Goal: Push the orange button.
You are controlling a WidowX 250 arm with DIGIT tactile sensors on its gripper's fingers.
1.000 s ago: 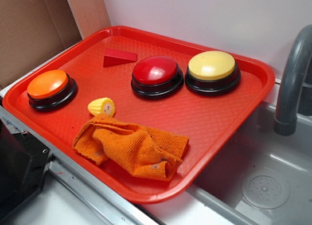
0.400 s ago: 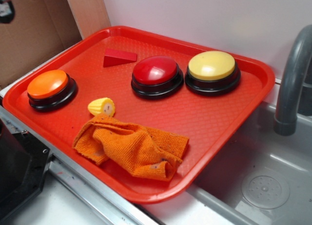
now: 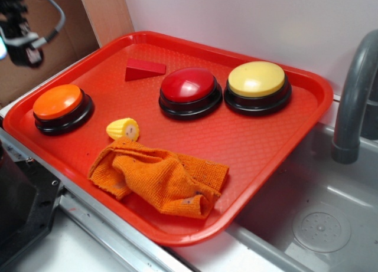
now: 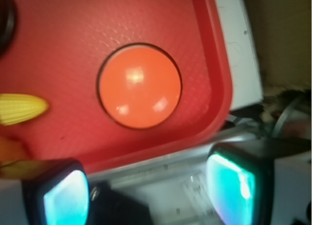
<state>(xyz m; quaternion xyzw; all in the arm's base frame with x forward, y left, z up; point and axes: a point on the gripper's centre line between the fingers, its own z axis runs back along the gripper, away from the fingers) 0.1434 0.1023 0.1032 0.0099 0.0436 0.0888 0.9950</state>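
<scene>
- Orange button sits on the red tray, in the tray's left corner; it is below the claw and a bit to the claw's right in the outside view; the claw is up in the air and not touching it
- seen from the claw's own camera, the orange button lies right under it, just past the two fingertips; the claw is wide open with nothing between its fingers; the tray's rim runs between the button and the fingers
- a small yellow corn piece lies on the tray just past the orange button, farther from the claw
- an orange cloth lies crumpled beside the corn, touching it or almost
- a red button and a yellow button sit side by side, well away from the claw; a red wedge block lies between the claw and the red button
- a grey tap stands over the sink, farthest from the claw
</scene>
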